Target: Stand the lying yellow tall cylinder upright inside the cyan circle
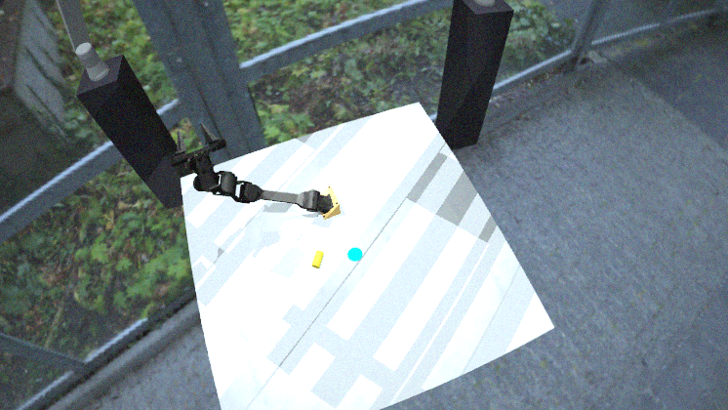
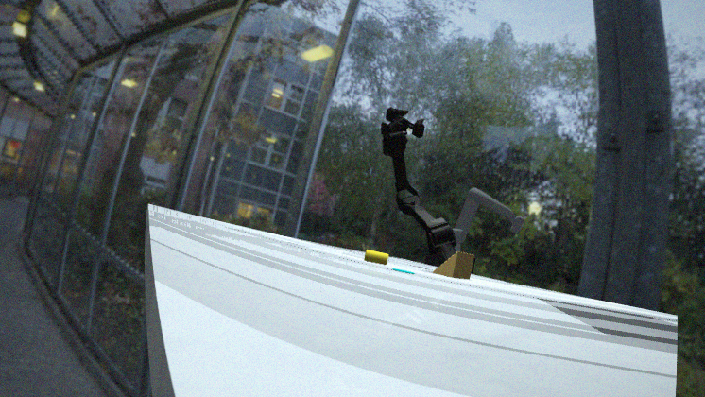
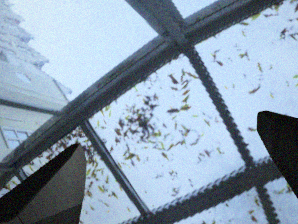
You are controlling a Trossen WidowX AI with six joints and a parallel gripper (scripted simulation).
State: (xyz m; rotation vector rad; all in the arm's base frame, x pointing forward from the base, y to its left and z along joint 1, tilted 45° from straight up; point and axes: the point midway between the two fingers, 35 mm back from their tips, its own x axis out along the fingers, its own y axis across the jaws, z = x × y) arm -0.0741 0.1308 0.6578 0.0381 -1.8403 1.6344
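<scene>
See a small yellow cylinder lying on its side on the white table with grey stripes. Find it outside the flat cyan circle, near it but not touching. Can see white tabletop between the two in the top view.

Move outward to the black jointed arm, rising from beside a tan wedge-shaped bracket. Notice its black two-fingered gripper held high above the table, well apart from both cylinder and circle. Find the fingers spread wide, with nothing gripped; see only leaf-strewn glazing and dark metal bars past them in the wrist view.

Farther out, in the top view, see two tall black rectangular posts by the table's far side, then grey pavement and greenery beyond railings.
</scene>
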